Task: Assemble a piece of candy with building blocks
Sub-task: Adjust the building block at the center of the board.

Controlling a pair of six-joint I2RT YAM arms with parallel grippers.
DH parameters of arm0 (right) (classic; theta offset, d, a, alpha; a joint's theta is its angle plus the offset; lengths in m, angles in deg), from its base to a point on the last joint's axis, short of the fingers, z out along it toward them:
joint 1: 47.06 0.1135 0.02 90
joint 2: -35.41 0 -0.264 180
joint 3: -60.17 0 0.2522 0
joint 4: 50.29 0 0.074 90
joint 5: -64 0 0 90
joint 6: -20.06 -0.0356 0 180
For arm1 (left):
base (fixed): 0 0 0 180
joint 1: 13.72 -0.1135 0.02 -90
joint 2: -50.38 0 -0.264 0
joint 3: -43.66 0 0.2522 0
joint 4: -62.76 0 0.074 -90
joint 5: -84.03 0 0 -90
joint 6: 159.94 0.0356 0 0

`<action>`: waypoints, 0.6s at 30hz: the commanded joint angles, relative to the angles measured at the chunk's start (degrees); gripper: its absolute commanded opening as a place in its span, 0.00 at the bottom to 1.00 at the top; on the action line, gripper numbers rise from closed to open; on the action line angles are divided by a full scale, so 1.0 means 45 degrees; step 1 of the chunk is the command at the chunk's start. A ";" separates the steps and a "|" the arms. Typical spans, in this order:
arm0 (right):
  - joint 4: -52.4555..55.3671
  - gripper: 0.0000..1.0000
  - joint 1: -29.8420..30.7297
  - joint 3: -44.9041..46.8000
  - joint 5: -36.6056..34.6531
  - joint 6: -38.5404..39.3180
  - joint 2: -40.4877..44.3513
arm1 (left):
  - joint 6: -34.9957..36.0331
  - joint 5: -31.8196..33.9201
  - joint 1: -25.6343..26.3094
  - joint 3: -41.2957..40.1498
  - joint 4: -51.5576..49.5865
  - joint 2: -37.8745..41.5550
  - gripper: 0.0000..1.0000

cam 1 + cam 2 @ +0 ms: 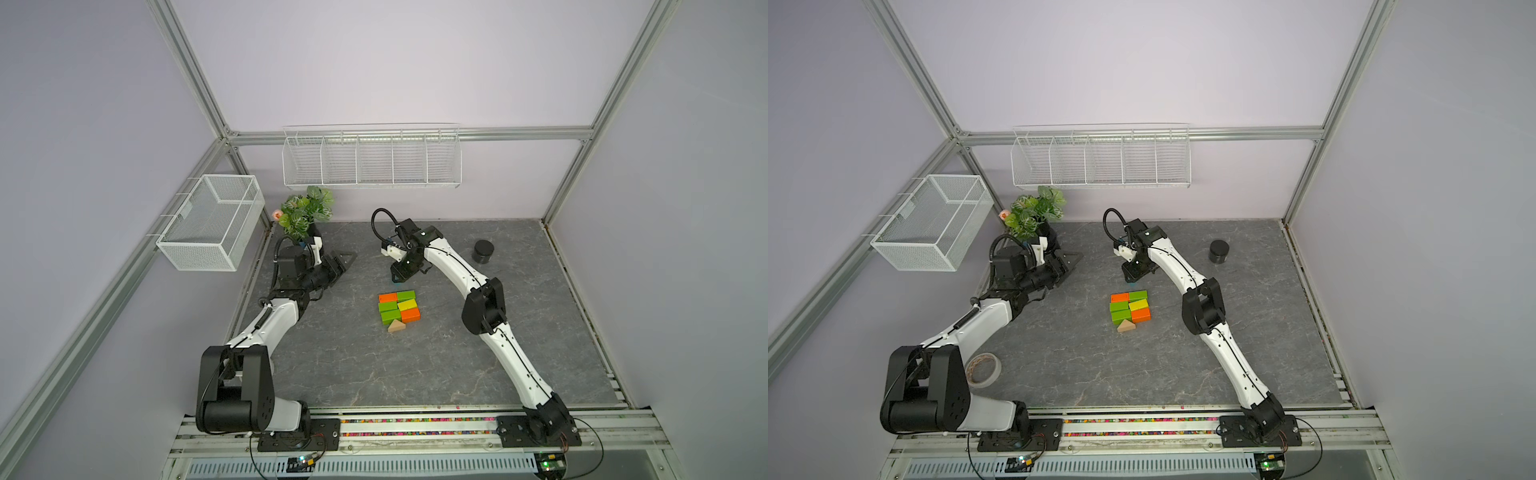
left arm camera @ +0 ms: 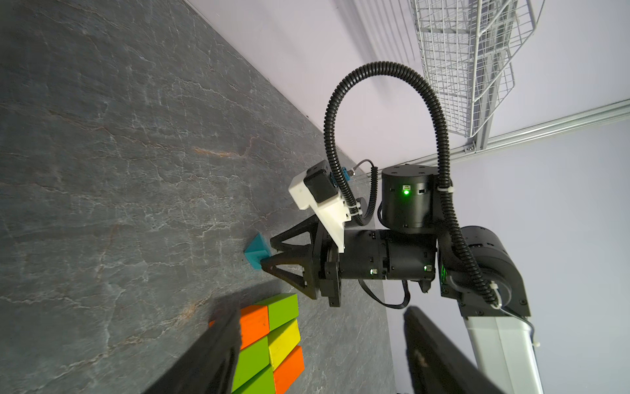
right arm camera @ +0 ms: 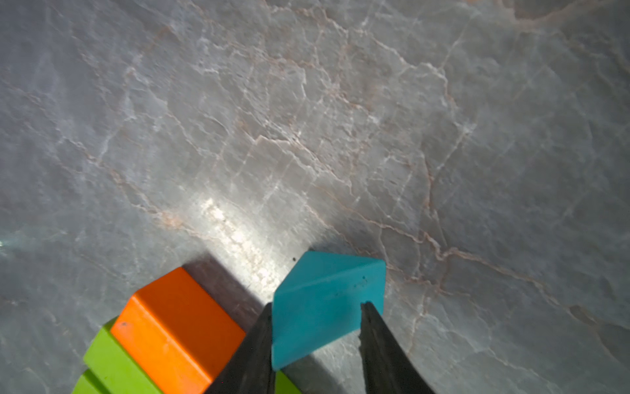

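Observation:
The building blocks lie mid-table: green, orange and yellow bricks form a flat rectangle (image 1: 398,307) (image 1: 1129,307) (image 2: 272,337), with a tan triangle (image 1: 397,327) (image 1: 1126,325) against its near end. Just beyond the far end, my right gripper (image 1: 397,280) (image 1: 1131,280) (image 2: 266,252) (image 3: 317,307) points down, part open around the teal triangle (image 2: 255,250) (image 3: 327,283), which sits low at the tabletop next to an orange brick (image 3: 174,324). The piece of candy has only the tan end in place. My left gripper (image 1: 347,259) (image 1: 1073,259) (image 2: 320,358) hangs open and empty at the back left.
A black round jar (image 1: 483,251) stands at the back right. A potted plant (image 1: 305,214) sits in the back left corner beside the left arm. A tape roll (image 1: 983,369) lies near the left arm's base. Wire baskets (image 1: 370,158) hang on the walls.

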 commanded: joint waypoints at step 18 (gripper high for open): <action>0.2175 0.32 -0.0162 -0.1114 -0.1879 -0.0703 -0.1759 | -0.0163 -0.0140 -0.0016 -0.0141 0.0157 -0.0274 0.76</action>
